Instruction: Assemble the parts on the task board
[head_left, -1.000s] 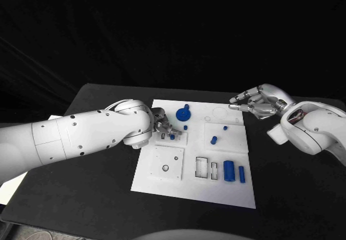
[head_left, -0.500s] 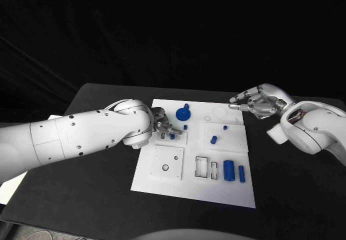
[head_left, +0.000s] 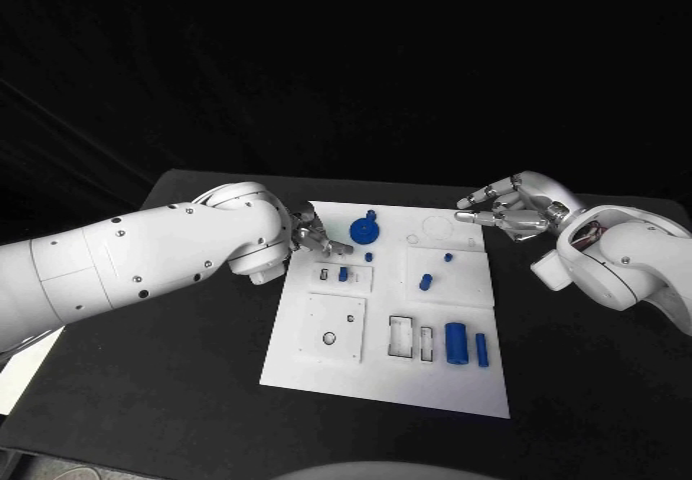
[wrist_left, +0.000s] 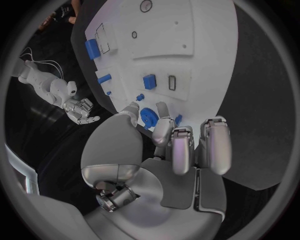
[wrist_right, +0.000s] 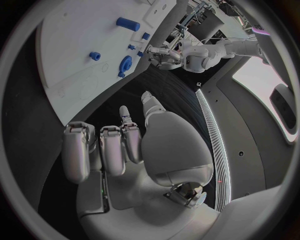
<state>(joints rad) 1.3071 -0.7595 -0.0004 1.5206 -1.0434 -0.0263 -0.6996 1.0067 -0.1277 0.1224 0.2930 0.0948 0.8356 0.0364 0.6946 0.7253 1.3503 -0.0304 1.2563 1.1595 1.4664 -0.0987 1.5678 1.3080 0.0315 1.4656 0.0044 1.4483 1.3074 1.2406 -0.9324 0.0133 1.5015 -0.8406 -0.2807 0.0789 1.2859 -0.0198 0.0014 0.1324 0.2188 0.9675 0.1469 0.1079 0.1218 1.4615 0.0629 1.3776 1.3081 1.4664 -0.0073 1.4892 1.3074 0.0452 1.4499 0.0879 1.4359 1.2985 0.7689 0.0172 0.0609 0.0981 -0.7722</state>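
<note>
The white task board (head_left: 325, 345) lies in the middle of the table. On it are a blue gear (head_left: 368, 231), a small blue block (head_left: 343, 272) beside a slot, short blue pegs (head_left: 427, 282) and two blue cylinders (head_left: 457, 342) near the front right. My left hand (head_left: 312, 237) hovers over the board's far left edge, just left of the gear (wrist_left: 149, 118), fingers apart and holding nothing. Beyond the board's far right corner my right hand (head_left: 508, 210) hangs with spread, empty fingers. The right wrist view shows the board (wrist_right: 69, 45), the gear (wrist_right: 125, 63) and the left hand (wrist_right: 161, 55).
Two empty rectangular slots (head_left: 405, 335) and a square plate with a round hole (head_left: 332, 337) sit on the board's front half. Bare black table (head_left: 159, 380) surrounds the board on all sides.
My left hand has drawn back from the small blue block toward the board's far left corner, leaving the block on the board. The right hand has barely moved.
</note>
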